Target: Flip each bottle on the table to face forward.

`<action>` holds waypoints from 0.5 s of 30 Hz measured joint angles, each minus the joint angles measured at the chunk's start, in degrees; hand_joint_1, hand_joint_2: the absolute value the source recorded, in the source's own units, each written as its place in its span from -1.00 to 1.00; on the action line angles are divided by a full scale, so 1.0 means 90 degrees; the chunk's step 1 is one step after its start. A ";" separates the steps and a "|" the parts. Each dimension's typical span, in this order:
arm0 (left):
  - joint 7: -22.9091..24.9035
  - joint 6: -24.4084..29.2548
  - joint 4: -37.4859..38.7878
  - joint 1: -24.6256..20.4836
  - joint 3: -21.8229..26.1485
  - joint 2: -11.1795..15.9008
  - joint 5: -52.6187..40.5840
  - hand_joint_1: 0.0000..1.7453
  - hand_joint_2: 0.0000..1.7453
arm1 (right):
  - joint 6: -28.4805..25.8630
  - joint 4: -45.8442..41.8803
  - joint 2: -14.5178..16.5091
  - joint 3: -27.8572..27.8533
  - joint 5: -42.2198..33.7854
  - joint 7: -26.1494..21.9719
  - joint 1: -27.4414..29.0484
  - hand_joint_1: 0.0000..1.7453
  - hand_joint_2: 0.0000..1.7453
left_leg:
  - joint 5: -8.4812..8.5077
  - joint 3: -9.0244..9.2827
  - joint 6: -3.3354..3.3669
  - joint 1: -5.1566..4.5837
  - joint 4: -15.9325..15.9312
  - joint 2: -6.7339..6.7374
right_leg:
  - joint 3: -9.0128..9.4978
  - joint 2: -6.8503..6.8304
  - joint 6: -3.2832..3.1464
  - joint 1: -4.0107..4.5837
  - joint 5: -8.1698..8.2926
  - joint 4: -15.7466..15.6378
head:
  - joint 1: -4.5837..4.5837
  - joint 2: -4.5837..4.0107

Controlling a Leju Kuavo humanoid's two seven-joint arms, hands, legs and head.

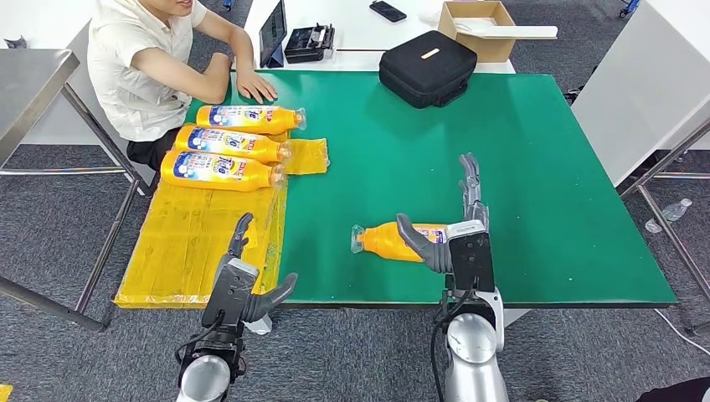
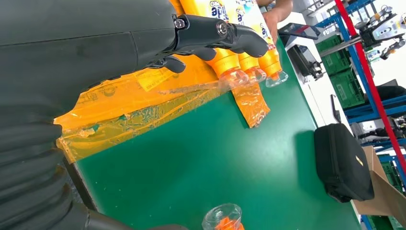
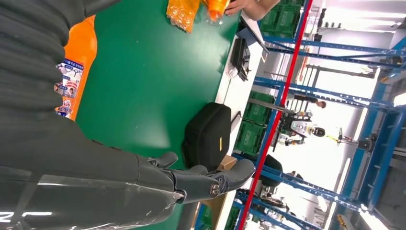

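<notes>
Right hand (image 1: 456,230) was released, fingers spread, thumb well above the lone orange bottle (image 1: 393,241) lying mid-table, not gripping. Left hand (image 1: 247,280) released over the yellow film (image 1: 192,243). Risk: round bottle could've rolled away under a one-sided push; three other bottles (image 1: 230,144) sat near the person's hand (image 1: 254,86)

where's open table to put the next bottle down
Bare green table lies right of the right hand, up to the right edge. Another free patch sits mid-table, between the three bottles and the black case. Crowded: the yellow plastic sheet side with the person's hand, and around the lone bottle.
</notes>
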 joint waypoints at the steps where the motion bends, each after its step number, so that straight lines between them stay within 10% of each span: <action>1: 0.0000 0.0003 0.0010 -0.0004 -0.0001 0.0000 0.0002 -1.00 1.00 | 0.0007 0.0000 0.0001 -0.0008 0.0013 0.0000 0.0000 -1.00 1.00 | 0.0000 0.0000 0.0000 0.0000 0.0000 0.0000 | 0.0000 0.0000 0.0000 0.0000 0.0000 0.0000 | 0.0001 0.0000; 15: 0.0022 0.0003 0.0019 -0.0011 -0.0031 0.0000 -0.0106 -1.00 1.00 | -0.0235 0.0064 -0.0204 0.0076 0.1346 0.0236 0.0008 -1.00 1.00 | 0.0000 0.0000 0.0000 0.0000 0.0000 0.0000 | 0.0000 0.0000 0.0000 0.0000 0.0000 0.0000 | -0.0001 0.0000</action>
